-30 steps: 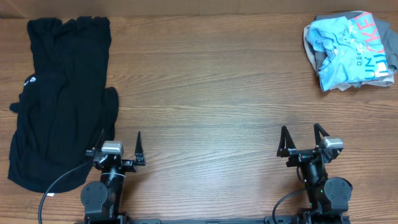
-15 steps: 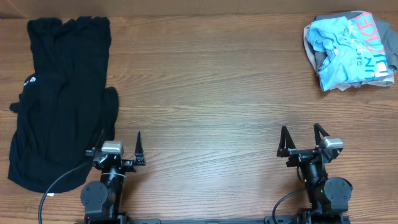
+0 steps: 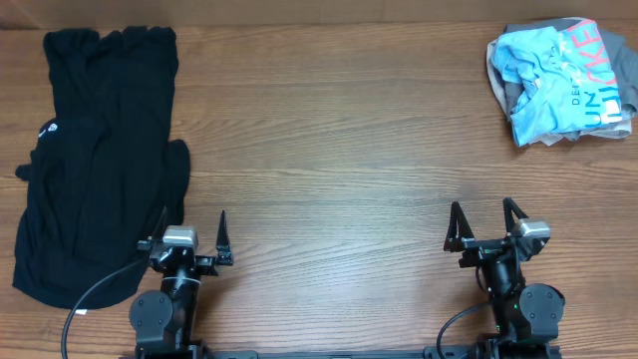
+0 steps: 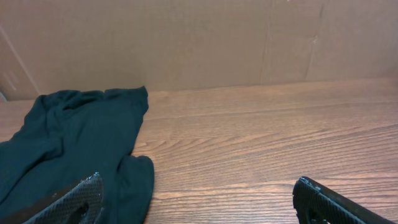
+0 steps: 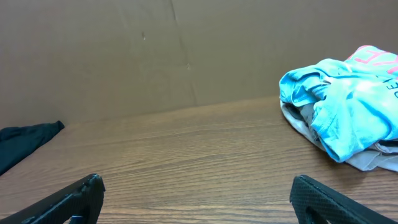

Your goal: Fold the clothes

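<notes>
A black garment (image 3: 95,150) lies spread flat along the table's left side; it also shows in the left wrist view (image 4: 68,143). A crumpled pile of clothes with a light blue shirt on top (image 3: 558,80) sits at the back right corner, and shows in the right wrist view (image 5: 342,118). My left gripper (image 3: 191,231) is open and empty at the front left, its left finger just beside the black garment's edge. My right gripper (image 3: 485,221) is open and empty at the front right, far from the pile.
The wooden table (image 3: 329,150) lies bare between the two garments. A brown cardboard wall (image 4: 199,43) stands behind the table's far edge. A cable (image 3: 90,299) runs from the left arm's base over the black garment's lower edge.
</notes>
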